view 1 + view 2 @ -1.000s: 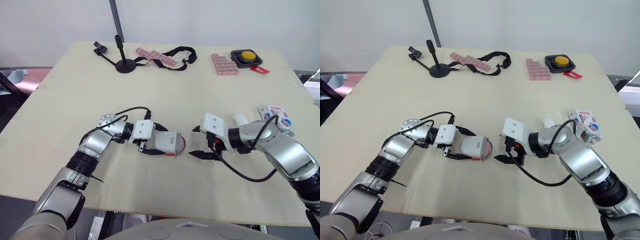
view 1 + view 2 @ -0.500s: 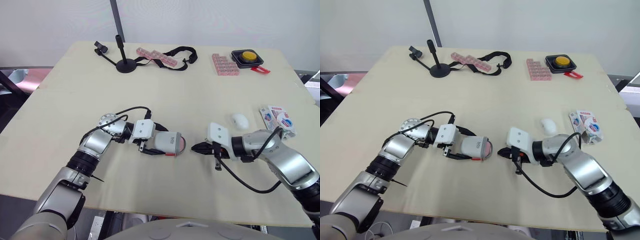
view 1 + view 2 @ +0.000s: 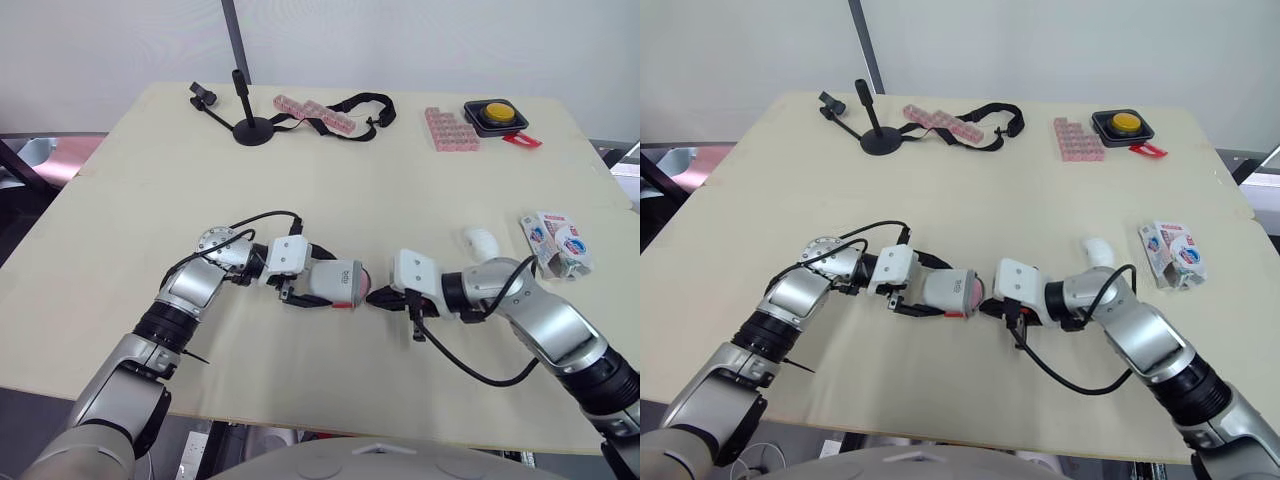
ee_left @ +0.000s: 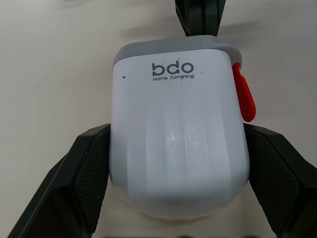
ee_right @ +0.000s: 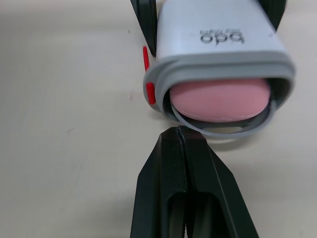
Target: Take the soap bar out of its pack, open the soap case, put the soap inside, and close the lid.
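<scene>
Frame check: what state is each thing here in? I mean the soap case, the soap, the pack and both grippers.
soap case: on its side on the table, mouth open.
soap bar: pink, inside the case, end showing at the mouth.
soap pack: lying on the table, apart from both grippers.
left gripper: jaws shut on the soap case.
right gripper: jaws shut, tips at the case's mouth.

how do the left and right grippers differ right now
The left gripper has its fingers spread wide around the sides of the soap case; the right gripper has its fingers pressed together. The left gripper holds the case, while the right gripper holds nothing, its tips at the case's open mouth, where the pink soap shows. Both lie low over the table and point toward each other.
</scene>
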Tool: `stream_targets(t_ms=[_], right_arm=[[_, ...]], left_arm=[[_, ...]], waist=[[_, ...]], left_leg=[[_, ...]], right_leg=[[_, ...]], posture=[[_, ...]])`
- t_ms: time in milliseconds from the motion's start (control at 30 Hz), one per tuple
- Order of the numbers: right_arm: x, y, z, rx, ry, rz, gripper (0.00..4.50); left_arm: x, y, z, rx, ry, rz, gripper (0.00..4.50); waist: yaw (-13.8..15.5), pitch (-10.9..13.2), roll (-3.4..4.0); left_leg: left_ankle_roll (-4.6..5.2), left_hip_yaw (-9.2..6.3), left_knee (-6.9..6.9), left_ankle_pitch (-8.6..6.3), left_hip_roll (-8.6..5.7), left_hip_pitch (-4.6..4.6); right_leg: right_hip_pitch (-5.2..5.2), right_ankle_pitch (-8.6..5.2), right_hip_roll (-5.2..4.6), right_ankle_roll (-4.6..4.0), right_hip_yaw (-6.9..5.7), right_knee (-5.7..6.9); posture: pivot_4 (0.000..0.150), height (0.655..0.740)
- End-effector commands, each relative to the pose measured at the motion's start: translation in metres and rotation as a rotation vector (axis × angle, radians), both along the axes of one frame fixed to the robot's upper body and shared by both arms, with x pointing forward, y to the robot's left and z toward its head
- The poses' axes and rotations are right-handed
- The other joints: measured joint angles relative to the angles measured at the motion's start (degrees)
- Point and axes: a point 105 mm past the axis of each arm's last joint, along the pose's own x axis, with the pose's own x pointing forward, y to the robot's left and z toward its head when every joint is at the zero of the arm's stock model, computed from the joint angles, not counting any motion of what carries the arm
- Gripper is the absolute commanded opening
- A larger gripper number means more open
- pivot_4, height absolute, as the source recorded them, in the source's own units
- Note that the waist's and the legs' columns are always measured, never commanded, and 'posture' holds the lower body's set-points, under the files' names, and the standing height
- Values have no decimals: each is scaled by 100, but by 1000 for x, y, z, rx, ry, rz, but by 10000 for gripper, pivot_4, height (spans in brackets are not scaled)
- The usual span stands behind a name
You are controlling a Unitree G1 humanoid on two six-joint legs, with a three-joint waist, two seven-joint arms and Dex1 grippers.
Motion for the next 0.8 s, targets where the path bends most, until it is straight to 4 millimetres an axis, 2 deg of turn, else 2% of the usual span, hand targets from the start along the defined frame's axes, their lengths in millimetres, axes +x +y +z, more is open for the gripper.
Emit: stream_targets(t_ms=[33,167,367,467,600,700,800], right_arm=[[4,3,12,15,-61,16,302],[8,-5,13,13,-65,-25,302],[13,-52,13,-18,-48,-142,302],[5,-72,17,40,19,-190,302],[-12,-81,23,170,153,-222,302],[-21,-82,24,271,276,-281,8108],[-22,-80,25,390,386,-381,18110]], left_arm=[[-2,-6,15,-46,-41,-31,34663],[1,-3,13,-39,-43,-16,34663],[6,2,14,-48,-71,18,34663],[6,-2,17,-86,-106,23,34663],[4,-12,22,-142,-145,26,34663],[2,-22,27,-196,-179,30,34663],[-1,-34,32,-246,-251,43,34663]], waist=[[-7,0,0],[-11,0,0],[35,0,0],[60,0,0],[58,0,0],[52,0,0],[46,0,0]], left_leg=[[0,0,0,0,0,1],[0,0,0,0,1,1],[0,-1,0,0,-1,-5],[1,-7,1,-1,-1,-19],[1,-8,0,-2,0,-29],[1,-8,1,-2,1,-29],[2,-8,2,-2,1,-29]], right_leg=[[0,0,0,0,0,0],[0,0,1,0,0,1],[0,0,-2,1,-2,-4],[0,0,-1,1,-8,-14],[-1,0,0,1,-10,-18],[0,0,1,1,-9,-16],[0,0,0,1,-8,-16]], posture=[[1500,7385],[1500,7385],[1500,7385],[1500,7385],[1500,7385],[1500,7385],[1500,7385]])
